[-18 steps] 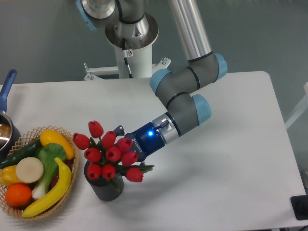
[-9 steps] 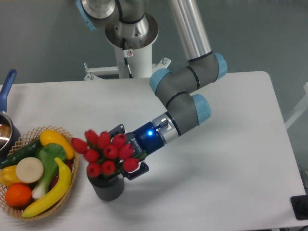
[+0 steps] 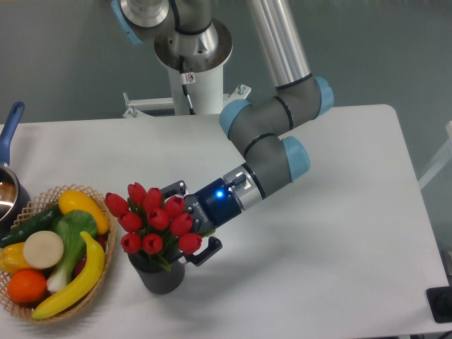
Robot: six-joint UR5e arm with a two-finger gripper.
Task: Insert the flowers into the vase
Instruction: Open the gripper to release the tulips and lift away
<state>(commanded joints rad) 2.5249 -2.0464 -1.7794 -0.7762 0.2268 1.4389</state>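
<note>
Nearest you, toward the counter's front edge, the vase (image 3: 162, 274) stands upright just beside the wicker basket (image 3: 99, 282), with the flowers (image 3: 155, 220) seated in its mouth, stems down, so the bunch likely stands alone. Behind them, your claw (image 3: 192, 220) has its fingers spread wide around the stems, released rather than grasping. The arm (image 3: 272, 145) reaches in low from the far edge.
</note>
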